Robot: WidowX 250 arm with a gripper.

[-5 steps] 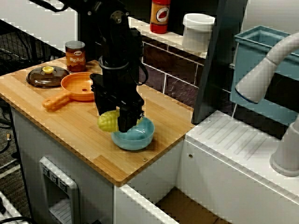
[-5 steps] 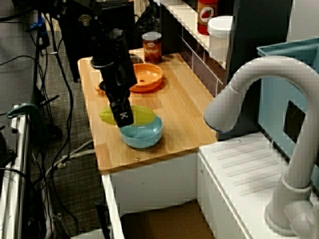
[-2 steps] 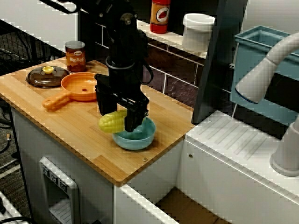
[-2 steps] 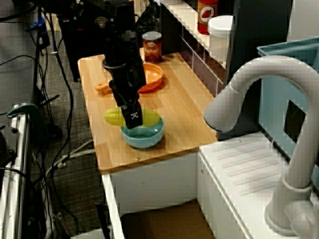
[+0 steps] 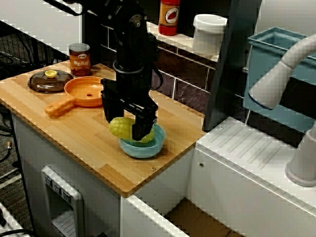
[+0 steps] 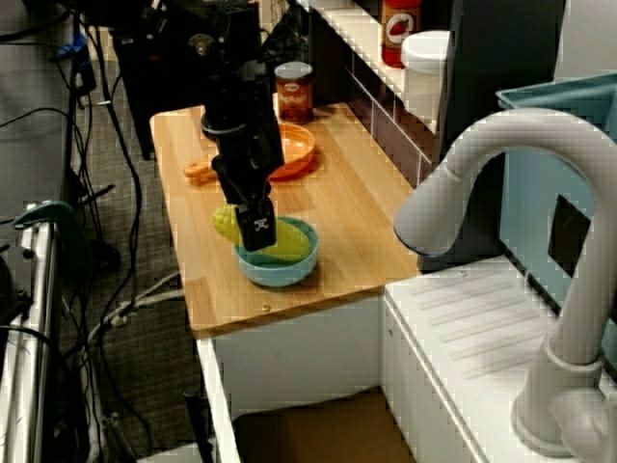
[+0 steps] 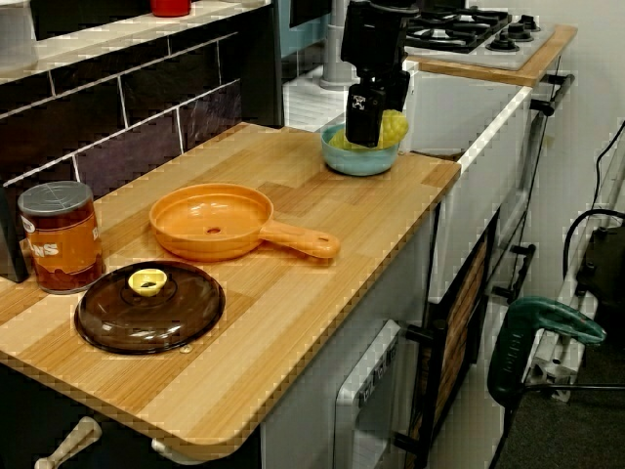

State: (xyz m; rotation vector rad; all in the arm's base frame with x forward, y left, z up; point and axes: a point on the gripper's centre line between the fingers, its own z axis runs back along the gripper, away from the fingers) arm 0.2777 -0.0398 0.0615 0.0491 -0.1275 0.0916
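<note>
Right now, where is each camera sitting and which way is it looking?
Front view: high off the counter corner, facing the tiled wall; arm, hand releasing corn at blue bowl.
Tap view: behind the sink tap, looking along the counter; arm, hand.
End view: low beside the can, facing the stove; wrist and hand.
All share corn and blue bowl.

The desk (image 7: 322,293) is pale wood in glued strips, smooth and satin. The matt black end effector (image 5: 127,123) releases a bumpy yellow plastic corn cob (image 5: 117,127). The bowl (image 5: 148,149) is glossy blue, the pan (image 7: 210,220) smooth orange plastic, the lid (image 7: 186,313) glossy brown. The can (image 7: 61,237) has a metal rim.
</note>
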